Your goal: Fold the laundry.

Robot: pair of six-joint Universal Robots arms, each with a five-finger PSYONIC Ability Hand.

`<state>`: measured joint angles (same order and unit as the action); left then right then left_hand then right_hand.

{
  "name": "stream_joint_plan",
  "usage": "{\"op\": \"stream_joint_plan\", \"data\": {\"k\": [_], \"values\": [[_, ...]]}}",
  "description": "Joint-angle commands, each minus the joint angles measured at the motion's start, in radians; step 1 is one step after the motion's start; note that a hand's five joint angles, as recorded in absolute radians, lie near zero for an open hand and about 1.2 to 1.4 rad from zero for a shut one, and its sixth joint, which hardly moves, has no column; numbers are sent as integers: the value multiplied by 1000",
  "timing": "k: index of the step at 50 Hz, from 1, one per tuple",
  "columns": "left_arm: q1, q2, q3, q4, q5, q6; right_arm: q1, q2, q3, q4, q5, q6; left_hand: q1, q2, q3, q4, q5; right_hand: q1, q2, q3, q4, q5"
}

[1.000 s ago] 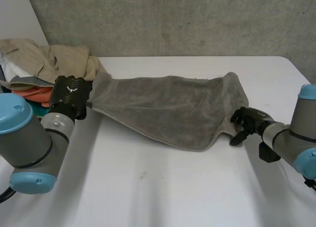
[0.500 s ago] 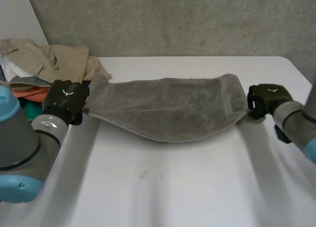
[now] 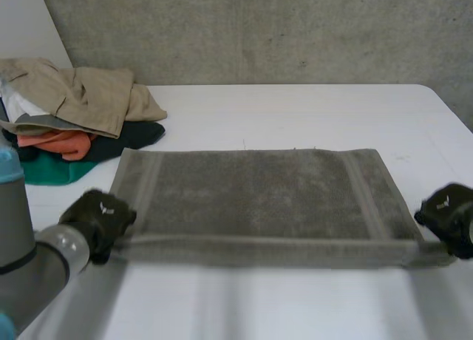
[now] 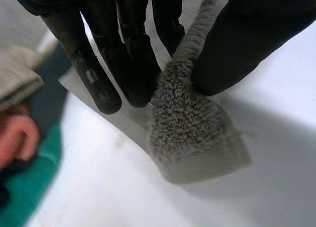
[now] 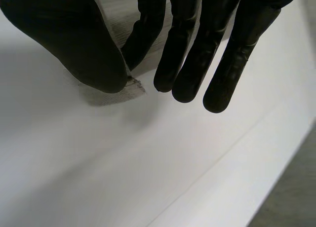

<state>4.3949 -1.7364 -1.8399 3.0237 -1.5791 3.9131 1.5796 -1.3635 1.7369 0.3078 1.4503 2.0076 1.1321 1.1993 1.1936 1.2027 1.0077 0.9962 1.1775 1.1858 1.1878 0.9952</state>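
A grey towel [image 3: 259, 196] is spread flat across the white surface [image 3: 295, 111]. Its near left corner is pinched between the thumb and fingers of the left hand [image 3: 100, 218]. Its near right corner is pinched between the thumb and a finger of the right hand [image 3: 447, 214]. A pile of clothes [image 3: 74, 103] is heaped at the surface's far left.

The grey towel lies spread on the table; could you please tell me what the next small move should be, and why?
Probably raise both near corners and carry them toward the far edge. The grey towel lies flat, the left hand pinches its near left corner and the right hand its near right corner, so a first fold looks ready.
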Motion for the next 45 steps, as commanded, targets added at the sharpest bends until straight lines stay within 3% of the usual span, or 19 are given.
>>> {"op": "stream_joint_plan", "data": {"k": [1, 6, 14, 21, 22, 23, 24, 25, 26, 28, 33, 39, 44, 45], "values": [[-12, -146, 158, 239, 19, -66, 106, 186, -181, -212, 13, 150, 264, 197, 203, 194, 214, 400, 219, 211, 209, 227], [-20, -313, 324, 395, -24, -89, 194, 316, -358, -311, 73, 186, 264, 197, 203, 194, 214, 400, 219, 211, 209, 227], [-31, -587, 621, 437, -153, -78, 218, 549, -612, -507, 111, 180, 264, 197, 203, 194, 214, 400, 219, 211, 209, 227], [-37, -732, 784, 515, -156, -48, 223, 728, -773, -693, 111, 155, 264, 197, 203, 194, 214, 400, 219, 211, 209, 227], [-40, -744, 794, 533, -156, -43, 226, 763, -812, -702, 122, 152, 154, 87, 93, 84, 104, 366, 185, 177, 175, 193], [-41, -753, 798, 555, -153, -38, 227, 782, -826, -699, 124, 151, -266, -333, -327, -336, -316, -134, -315, -324, -326, -308], [-51, -767, 798, 598, -147, -31, 232, 796, -832, -696, 125, 149, -958, -1025, -1019, -1028, -1008, -738, -919, -927, -929, -911], [-57, -770, 795, 621, -141, -26, 238, 807, -836, -691, 125, 146, -771, -839, -833, -842, -822, -822, -1003, -1011, -1013, -995], [-61, -770, 791, 642, -131, -18, 249, 819, -835, -687, 124, 145, -763, -830, -825, -834, -813, -822, -1003, -1011, -1013, -995], [-77, -766, 769, 705, -114, 3, 260, 814, -824, -684, 127, 151, -948, -1015, -1009, -1018, -998, -822, -1003, -1011, -1013, -995], [-97, -695, 680, 788, -114, 31, 258, 706, -722, -679, 128, 210, -958, -1025, -1019, -1028, -1008, -822, -1003, -1011, -1013, -995], [-95, -562, 529, 790, -122, 15, 238, 434, -531, -641, 102, 456, -958, -1025, -1019, -1028, -1008, -822, -1003, -1011, -1013, -995], [-89, -404, 371, 782, -117, -41, 137, 308, -436, -477, -19, 586, -958, -1025, -1019, -1028, -1008, -822, -1003, -1011, -1013, -995], [-89, -381, 345, 782, -116, -57, 110, 288, -412, -416, -77, 609, -958, -1025, -1019, -1028, -1008, -822, -1003, -1011, -1013, -995]]}}
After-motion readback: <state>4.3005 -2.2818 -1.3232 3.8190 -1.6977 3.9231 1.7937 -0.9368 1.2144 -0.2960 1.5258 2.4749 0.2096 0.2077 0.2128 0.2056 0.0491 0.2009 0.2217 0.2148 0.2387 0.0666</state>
